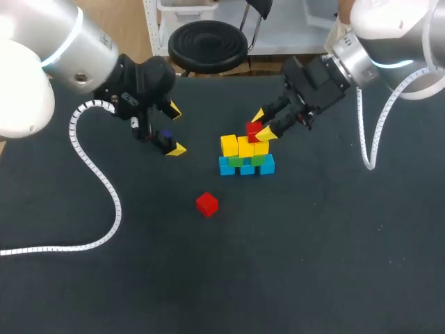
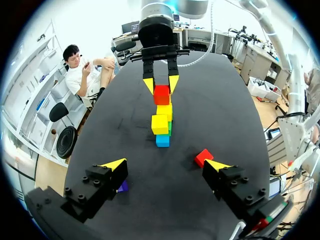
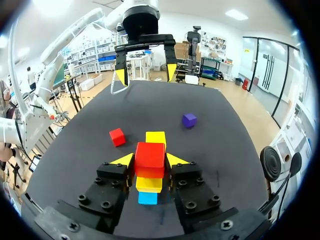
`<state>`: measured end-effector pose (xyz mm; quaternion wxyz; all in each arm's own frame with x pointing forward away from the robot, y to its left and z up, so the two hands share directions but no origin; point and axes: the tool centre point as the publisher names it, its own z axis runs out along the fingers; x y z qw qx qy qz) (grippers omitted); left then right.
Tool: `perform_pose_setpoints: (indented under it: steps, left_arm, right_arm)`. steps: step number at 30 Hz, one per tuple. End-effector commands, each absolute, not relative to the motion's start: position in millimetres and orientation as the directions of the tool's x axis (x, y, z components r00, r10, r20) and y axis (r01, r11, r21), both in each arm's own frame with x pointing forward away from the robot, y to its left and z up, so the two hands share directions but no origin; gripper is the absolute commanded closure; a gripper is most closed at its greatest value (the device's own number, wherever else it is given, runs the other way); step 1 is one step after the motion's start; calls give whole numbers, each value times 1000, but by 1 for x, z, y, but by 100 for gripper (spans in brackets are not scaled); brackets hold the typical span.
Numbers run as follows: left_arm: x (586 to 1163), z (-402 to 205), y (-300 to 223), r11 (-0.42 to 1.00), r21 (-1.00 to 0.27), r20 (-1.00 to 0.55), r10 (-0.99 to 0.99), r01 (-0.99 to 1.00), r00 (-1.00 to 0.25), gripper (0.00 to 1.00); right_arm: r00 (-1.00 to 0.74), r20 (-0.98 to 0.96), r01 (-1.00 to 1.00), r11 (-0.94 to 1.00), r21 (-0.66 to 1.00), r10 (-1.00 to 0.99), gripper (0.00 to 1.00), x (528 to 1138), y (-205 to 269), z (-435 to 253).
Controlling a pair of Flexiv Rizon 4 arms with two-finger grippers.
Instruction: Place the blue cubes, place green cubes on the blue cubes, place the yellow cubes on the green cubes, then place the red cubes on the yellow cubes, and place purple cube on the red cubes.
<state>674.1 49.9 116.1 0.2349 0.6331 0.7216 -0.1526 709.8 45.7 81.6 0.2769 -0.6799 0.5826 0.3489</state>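
Right gripper (image 1: 262, 126) clenched a red cube (image 3: 149, 155) over the yellow cubes (image 1: 240, 146). Green cubes (image 1: 252, 160) and blue cubes (image 1: 247, 168) lay beneath, so three layers looked done. Left to place were the second red cube (image 1: 206, 203), loose, and the purple cube (image 3: 189, 120) by the released left gripper (image 2: 165, 164).

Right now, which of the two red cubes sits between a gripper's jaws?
The upper red cube, above the yellow cubes, clamped in the jaws of the right gripper. The loose red cube lies alone on the table.

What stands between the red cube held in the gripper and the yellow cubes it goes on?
Nothing visible. The right gripper holds the red cube right over the yellow cubes, with no other thing between them.
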Motion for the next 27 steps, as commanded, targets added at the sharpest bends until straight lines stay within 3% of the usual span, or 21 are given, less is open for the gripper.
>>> perform_pose_setpoints:
  steps: [1, 27]
  left_arm:
    - [674, 117, 49, 153, 77, -528, 844, 985, -90, 0]
    - [674, 117, 49, 153, 77, -528, 844, 985, -90, 0]
  right_arm:
    - [76, -799, -985, -170, 34, -597, 100, 713, 46, 80]
    - [106, -789, -985, -170, -2, -605, 100, 698, 51, 96]
